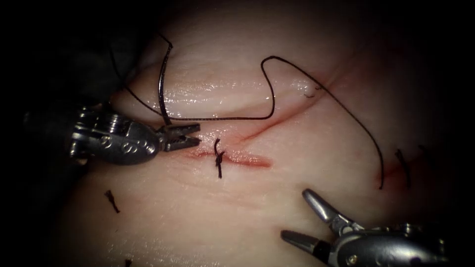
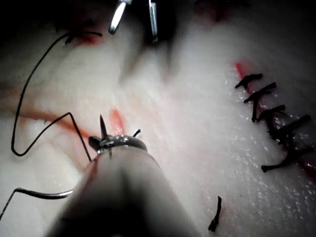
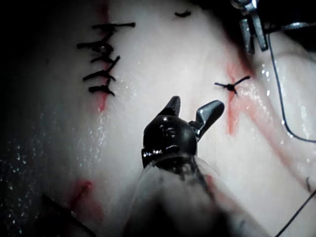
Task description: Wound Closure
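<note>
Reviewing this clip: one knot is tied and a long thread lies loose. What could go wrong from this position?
1. The left tool is shut on the needle, whose thread lies in long loose loops over the tissue; pulled, it may snag or tangle.
2. The thread runs close by the tied stitch on the cut, so a pull might drag across that knot.
3. The right tool holds nothing, jaws open above the tissue; dipping, a jaw could nick it.
</note>
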